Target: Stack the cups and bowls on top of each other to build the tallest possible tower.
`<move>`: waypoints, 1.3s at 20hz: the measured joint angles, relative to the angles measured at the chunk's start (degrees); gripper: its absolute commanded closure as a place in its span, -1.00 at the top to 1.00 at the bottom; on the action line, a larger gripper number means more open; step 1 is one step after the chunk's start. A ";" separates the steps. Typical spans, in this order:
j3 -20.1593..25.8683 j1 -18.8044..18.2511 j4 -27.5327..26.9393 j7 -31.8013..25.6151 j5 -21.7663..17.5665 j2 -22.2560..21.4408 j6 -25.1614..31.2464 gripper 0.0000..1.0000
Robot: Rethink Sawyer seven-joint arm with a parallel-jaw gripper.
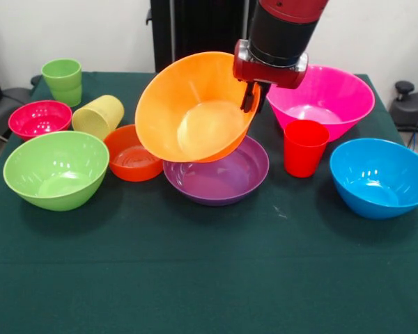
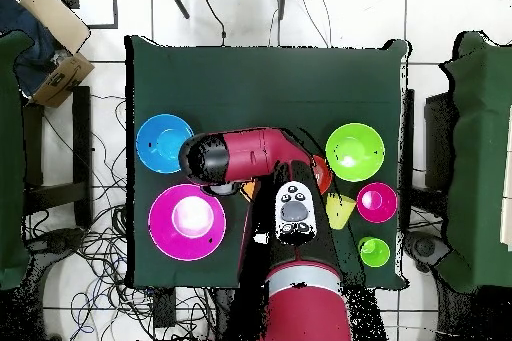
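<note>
My gripper (image 1: 249,103) is shut on the far right rim of the large orange bowl (image 1: 191,111). The bowl hangs steeply tilted, its opening facing the front view. Its lower edge is just over the purple bowl (image 1: 219,177), which stands on the table; whether they touch I cannot tell. The pink bowl (image 1: 324,101) and the red cup (image 1: 305,147) are to the right, and the blue bowl (image 1: 380,177) is further right. At the left are the lime-green bowl (image 1: 56,169), the small red-orange bowl (image 1: 129,156), the yellow cup (image 1: 97,116) on its side, the magenta bowl (image 1: 40,118) and the green cup (image 1: 62,81).
From overhead the arm (image 2: 245,155) hides the table's middle, including the gripper. Around it show the blue bowl (image 2: 164,143), pink bowl (image 2: 186,221), lime-green bowl (image 2: 355,151), magenta bowl (image 2: 377,202) and green cup (image 2: 373,251). The dark green cloth (image 1: 209,278) covers the table.
</note>
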 measured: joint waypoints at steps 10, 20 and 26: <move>-0.14 -0.33 -0.01 0.00 0.04 0.01 0.00 -1.00; -1.05 -0.28 -1.02 0.00 0.25 0.01 0.25 -1.00; -2.75 -0.29 -1.02 0.00 0.42 0.01 0.25 -1.00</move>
